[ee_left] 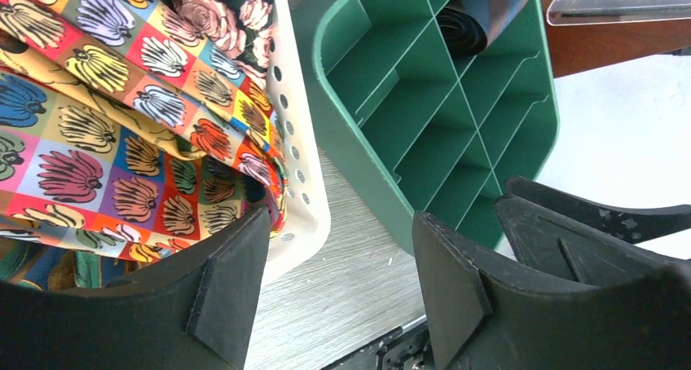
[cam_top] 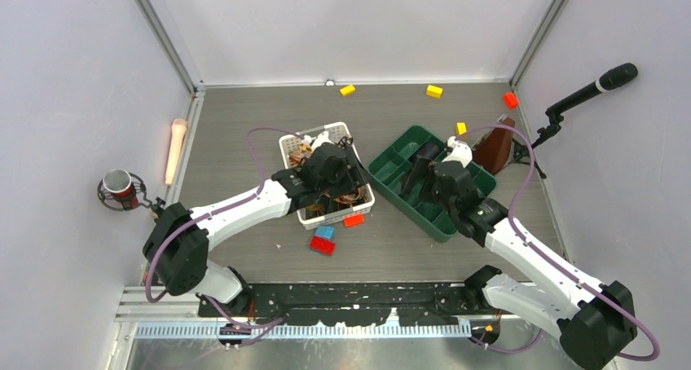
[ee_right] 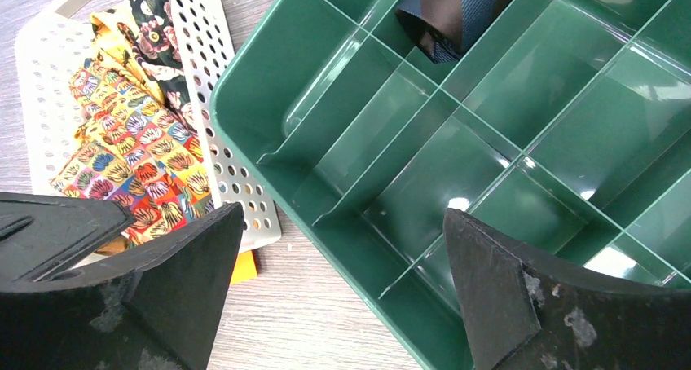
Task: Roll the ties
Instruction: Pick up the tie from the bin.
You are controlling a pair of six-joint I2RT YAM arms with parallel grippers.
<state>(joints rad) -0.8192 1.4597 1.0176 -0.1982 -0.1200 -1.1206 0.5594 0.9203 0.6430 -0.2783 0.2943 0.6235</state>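
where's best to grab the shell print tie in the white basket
Probably the raised fold of the shell print tie, from above with the open left pincer: it lies crumpled inside the white basket, whose walls block a side approach.

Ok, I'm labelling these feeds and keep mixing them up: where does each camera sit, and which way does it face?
Top external: fixed above and behind the arms, looking down at the table; left pincer at the white basket, right pincer over the green tray.
Left wrist: on the left arm, looking past its open fingers at the ties in the basket.
Right wrist: on the right arm, looking past its fingers into the tray, at one rolled tie.
Shared: both wrist views show basket, ties and tray.
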